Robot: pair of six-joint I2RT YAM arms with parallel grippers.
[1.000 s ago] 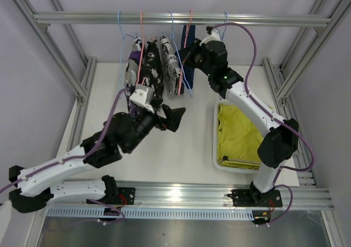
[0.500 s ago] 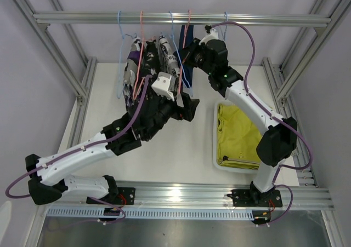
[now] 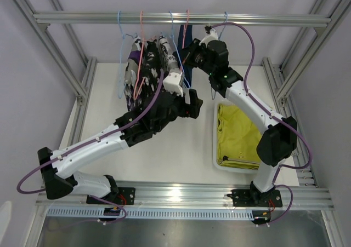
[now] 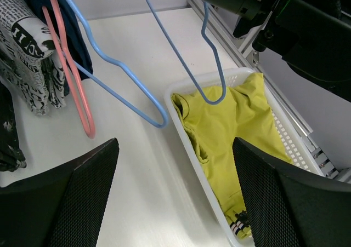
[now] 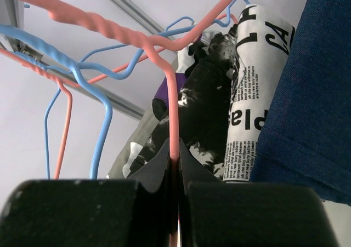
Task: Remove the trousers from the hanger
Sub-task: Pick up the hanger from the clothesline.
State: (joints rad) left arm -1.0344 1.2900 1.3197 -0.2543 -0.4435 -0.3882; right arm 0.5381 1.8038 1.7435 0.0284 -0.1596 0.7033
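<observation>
- Navy trousers [image 3: 188, 66] hung folded among the hangers under the top rail [image 3: 82, 18], at the right end of the hanging row. In the right wrist view they filled the right edge, just beside the wire that gripper held.
- Patterned trousers [image 3: 143, 72] hung bunched to the left of the navy pair. One was newsprint-patterned [image 5: 255, 88]; the rest were black and white with some purple. How many pairs were in the bunch could not be counted.
- Yellow-green trousers [image 3: 238, 135] lay crumpled in the white basket [image 3: 214, 137] on the table [image 3: 181, 148], right of centre and off any hanger.
- Right gripper [image 5: 174, 165]: fingers pressed together on a wire of the pink hanger [image 5: 173, 104], with no gap visible. It sat high up, close against the navy pair.
- Left gripper [image 4: 174, 148]: fingers spread wide with nothing between them. It hovered above the table between the hanging clothes and the basket, touching neither.
- In the left wrist view, the lower loop of one bare blue hanger [image 4: 211, 55] hung in front of the yellow-green cloth. A second blue hanger [image 4: 126, 77] hung beside a pink one near the newsprint pair.
</observation>
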